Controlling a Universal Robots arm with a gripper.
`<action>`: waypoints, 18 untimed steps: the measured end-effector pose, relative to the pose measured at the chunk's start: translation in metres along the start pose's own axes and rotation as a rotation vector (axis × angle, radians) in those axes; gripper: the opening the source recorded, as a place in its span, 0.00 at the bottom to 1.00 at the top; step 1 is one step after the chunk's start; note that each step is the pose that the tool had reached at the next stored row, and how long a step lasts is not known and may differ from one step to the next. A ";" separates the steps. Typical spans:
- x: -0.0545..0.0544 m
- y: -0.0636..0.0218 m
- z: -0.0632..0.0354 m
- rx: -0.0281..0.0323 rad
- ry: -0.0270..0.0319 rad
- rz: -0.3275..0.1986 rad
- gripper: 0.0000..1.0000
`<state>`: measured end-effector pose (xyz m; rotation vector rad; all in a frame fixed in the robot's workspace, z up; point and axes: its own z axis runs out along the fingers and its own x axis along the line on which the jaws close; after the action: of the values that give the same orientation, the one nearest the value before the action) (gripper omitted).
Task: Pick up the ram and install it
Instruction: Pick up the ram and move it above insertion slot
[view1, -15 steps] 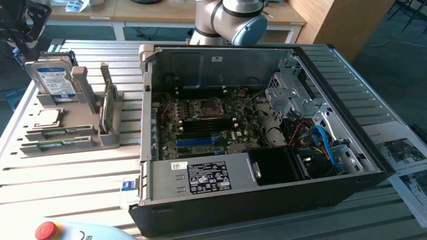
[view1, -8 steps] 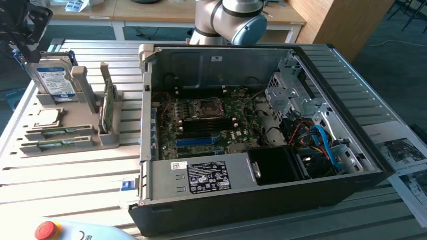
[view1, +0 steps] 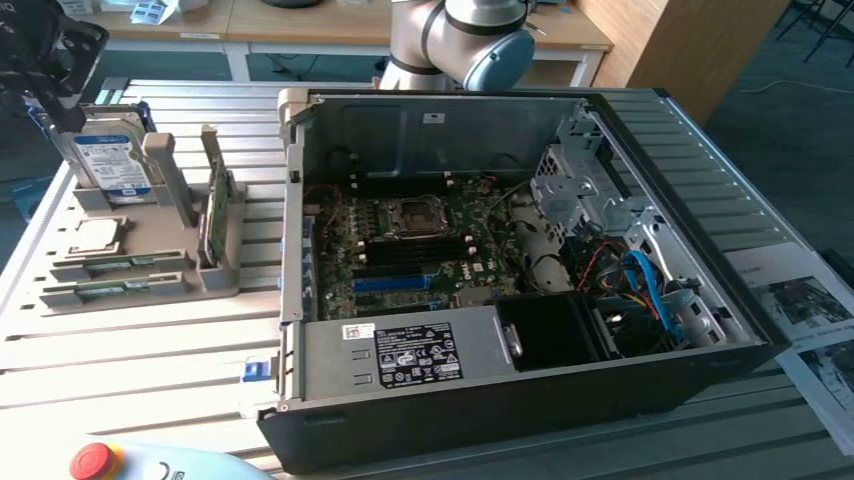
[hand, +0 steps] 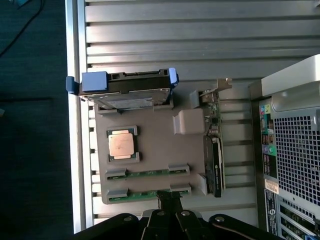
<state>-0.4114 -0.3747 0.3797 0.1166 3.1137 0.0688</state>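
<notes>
Now we have the robot's black gripper (hand: 168, 196) hanging over the grey plastic parts tray (view1: 220, 278) (hand: 150, 150), which sits on the slatted metal table (view1: 134, 350) at the exterior view's left. Its two fingers are pressed together, tips narrow, with nothing between them. Right below those tips lies the ram (view1: 114, 291) (hand: 142, 194), a long narrow green circuit-board stick, flat in the slot nearest the tray's near edge. A second stick (view1: 127, 263) (hand: 147, 173) of the same kind lies just beyond it. Further back we see the square silver processor chip (view1: 94, 236) (hand: 121, 145), then the silver hard drive with a blue label (view1: 114, 162) (hand: 130, 99) standing upright. The broader green expansion card (view1: 218, 212) (hand: 216, 165) stands on the tray's right side, and beside that lies the open black computer case (view1: 534, 395) (hand: 295, 150).
</notes>
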 end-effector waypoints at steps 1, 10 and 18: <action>0.000 -0.0001 0.0010 0.0000 0.0000 0.000 0.10; 0.001 -0.0004 0.0087 -0.0001 -0.0001 0.000 0.10; 0.002 -0.0008 0.0153 0.0000 0.0000 0.000 0.10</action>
<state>-0.4129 -0.3747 0.3644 0.1166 3.1137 0.0687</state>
